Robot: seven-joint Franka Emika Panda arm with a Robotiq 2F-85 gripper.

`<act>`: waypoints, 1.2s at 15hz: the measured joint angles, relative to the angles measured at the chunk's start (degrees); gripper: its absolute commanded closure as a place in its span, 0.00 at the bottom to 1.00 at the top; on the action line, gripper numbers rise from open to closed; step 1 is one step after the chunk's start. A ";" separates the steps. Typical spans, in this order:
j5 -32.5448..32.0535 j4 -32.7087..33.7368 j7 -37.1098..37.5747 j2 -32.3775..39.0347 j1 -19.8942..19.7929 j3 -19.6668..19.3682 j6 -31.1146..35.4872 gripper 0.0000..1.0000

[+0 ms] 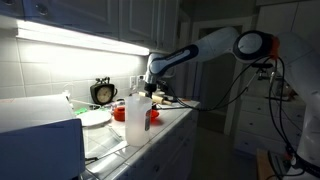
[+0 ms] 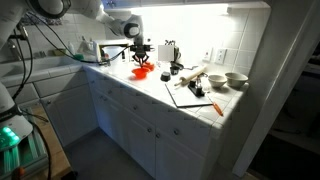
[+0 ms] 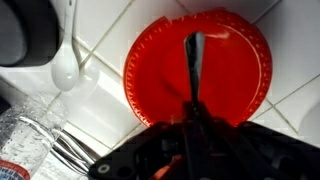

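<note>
In the wrist view a round red bowl (image 3: 225, 75) lies on the white tiled counter. My gripper (image 3: 193, 118) hangs right above it, shut on a thin dark utensil (image 3: 191, 65) that sticks out over the middle of the bowl. I cannot tell what kind of utensil it is. In both exterior views the gripper (image 1: 152, 88) (image 2: 140, 55) hovers low over the counter, just above the red bowl (image 2: 143, 72).
A white spoon (image 3: 68, 65), a clear plastic bottle (image 3: 22, 140) (image 1: 138, 120) and metal utensils (image 3: 65, 150) lie beside the red bowl. A clock (image 1: 103, 92) stands by the wall. A cutting board (image 2: 190, 93), a rolling pin (image 2: 190, 78) and bowls (image 2: 237, 78) sit farther along the counter.
</note>
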 measured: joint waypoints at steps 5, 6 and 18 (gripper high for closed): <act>0.58 -0.06 -1.11 -2.93 -0.14 1.34 -2.04 0.98; 0.93 -0.07 -1.56 -3.62 -0.16 1.56 -2.65 0.98; 4.17 -0.13 -6.87 -10.43 0.17 3.11 -8.57 0.98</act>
